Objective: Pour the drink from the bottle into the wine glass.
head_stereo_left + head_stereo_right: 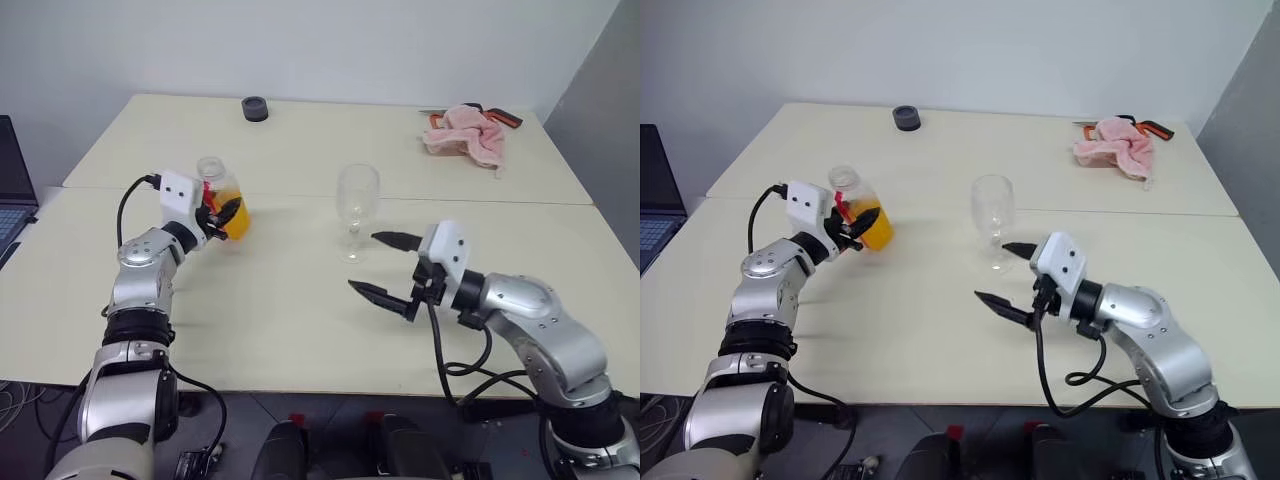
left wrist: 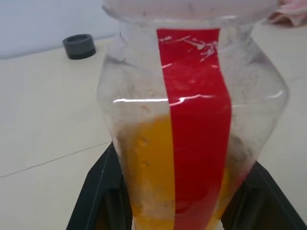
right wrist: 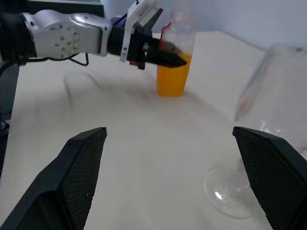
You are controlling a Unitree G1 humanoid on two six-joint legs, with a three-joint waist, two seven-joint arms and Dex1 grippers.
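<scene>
Plastic bottle (image 1: pixel 222 196), one; wine glass (image 1: pixel 357 206), one

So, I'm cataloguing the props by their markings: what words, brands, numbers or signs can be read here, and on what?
None can be read.
bottle: its label is a plain red stripe with no lettering on the side that shows.
wine glass: clear, no marking.
round dark object: no text visible, too small to tell.
pink cloth: no text visible.
laptop: nothing legible on the part that shows.

Glossy clear plastic bottle (image 1: pixel 222 195), matt table (image 1: pixel 300 300)
</scene>
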